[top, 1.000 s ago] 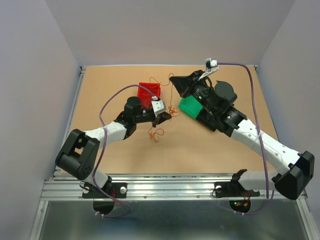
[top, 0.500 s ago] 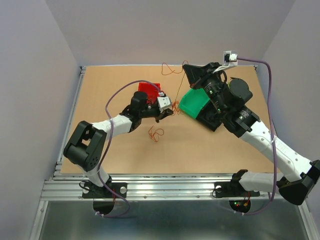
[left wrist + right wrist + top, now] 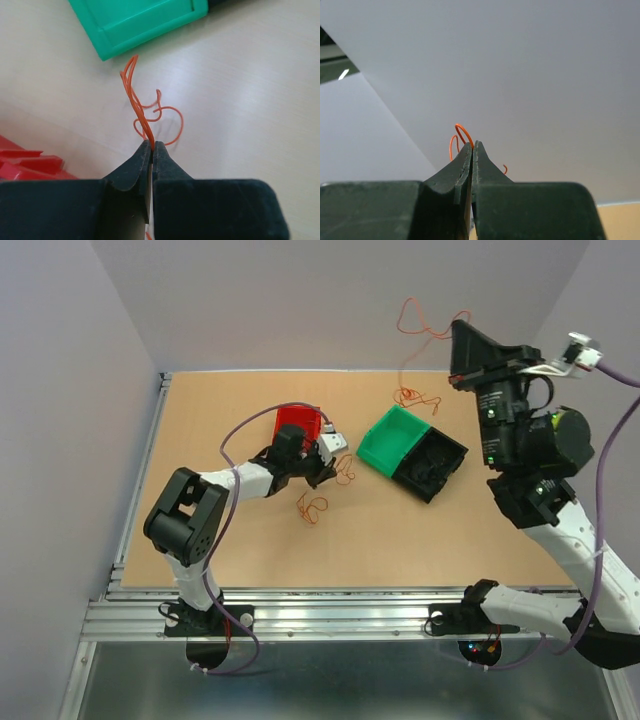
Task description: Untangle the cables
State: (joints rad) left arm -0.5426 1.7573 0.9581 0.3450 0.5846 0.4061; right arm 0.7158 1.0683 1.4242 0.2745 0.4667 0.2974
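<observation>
The cables show as thin orange-red wires. My left gripper (image 3: 338,468) is low over the table, shut on one strand (image 3: 347,474). In the left wrist view the fingertips (image 3: 151,146) pinch that wire (image 3: 131,95), which curls on the table in front of them. My right gripper (image 3: 454,340) is raised high at the back right, shut on another strand (image 3: 425,325) whose loops hang down to about (image 3: 410,396). The right wrist view shows the shut gripper (image 3: 472,145) with a small wire loop (image 3: 462,131) against the wall. A loose coil (image 3: 312,507) lies near the left arm.
A green bin (image 3: 392,438) and a black bin (image 3: 432,465) stand joined mid-table, right of the left gripper. A red bin (image 3: 297,422) sits behind the left wrist. The green bin's edge (image 3: 140,22) and the red bin (image 3: 25,164) show in the left wrist view.
My right arm has swung up and to the right, lifting its wire off the table and away from the bunch. My left gripper has stayed low, shifting slightly.
</observation>
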